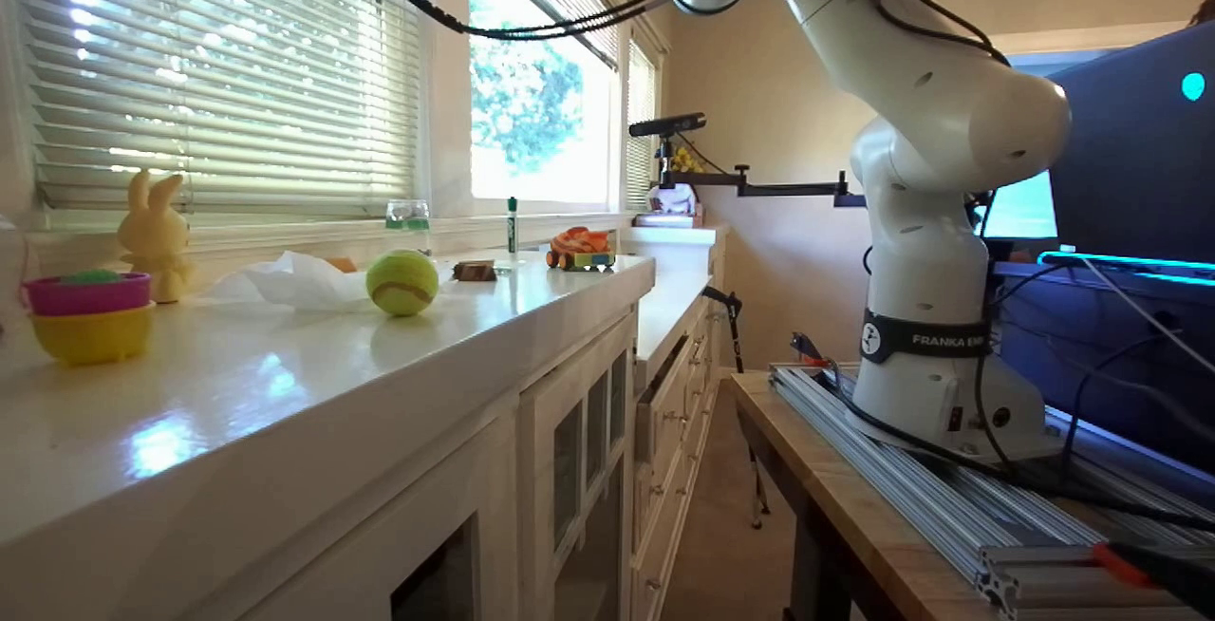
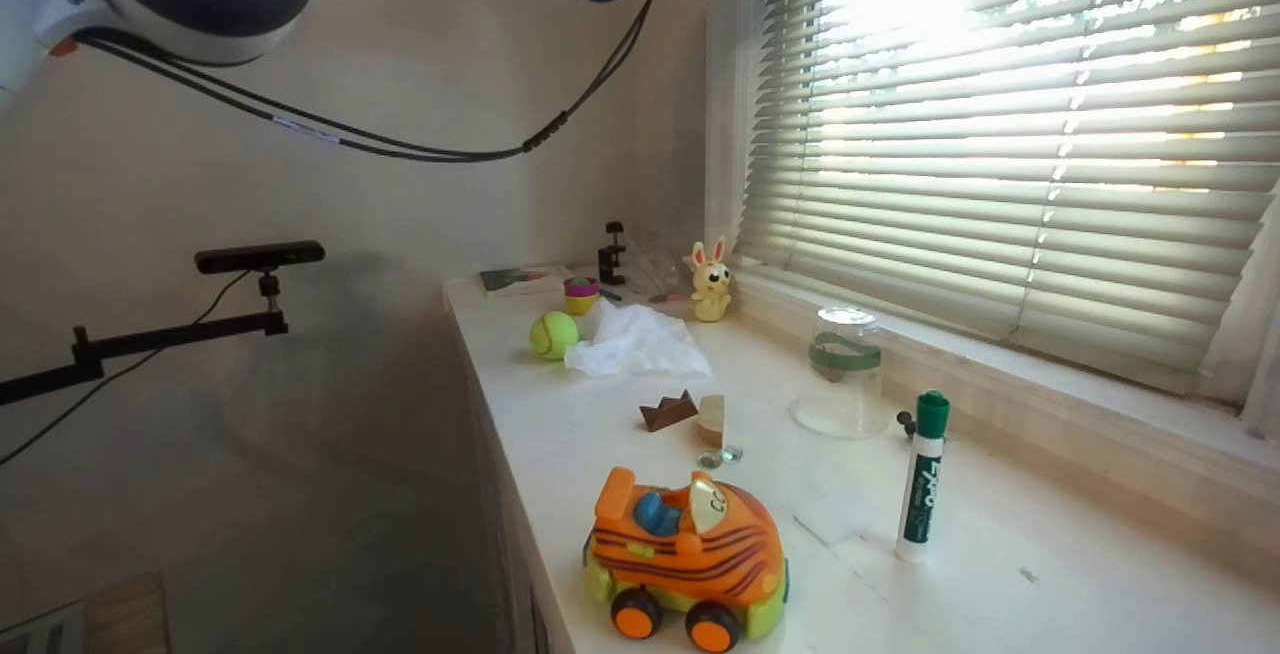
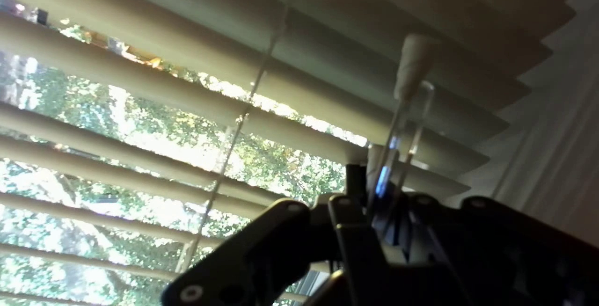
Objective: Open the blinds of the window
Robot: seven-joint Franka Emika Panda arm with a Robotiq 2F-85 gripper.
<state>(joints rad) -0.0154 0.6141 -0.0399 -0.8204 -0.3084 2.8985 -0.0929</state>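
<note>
The white venetian blinds (image 1: 218,80) hang lowered across the window, also in an exterior view (image 2: 1000,164). Their slats are tilted, with gaps between them. In the wrist view the blinds (image 3: 154,81) run diagonally, and green trees show through the window (image 3: 135,114). My gripper (image 3: 376,184) is close to the slats near their side end. A clear rod with a white cap (image 3: 414,62) runs down between its jaws. The fingers are near each other around the rod, but dark and blurred; they grip it. The gripper is out of sight in both exterior views.
Below the window, the white counter (image 2: 760,544) holds a toy car (image 2: 690,554), a green marker (image 2: 922,474), a clear cup (image 2: 845,374), a tennis ball (image 2: 553,335), white tissue (image 2: 640,342) and a bunny figure (image 2: 711,284). Black cables (image 2: 440,154) hang from the arm.
</note>
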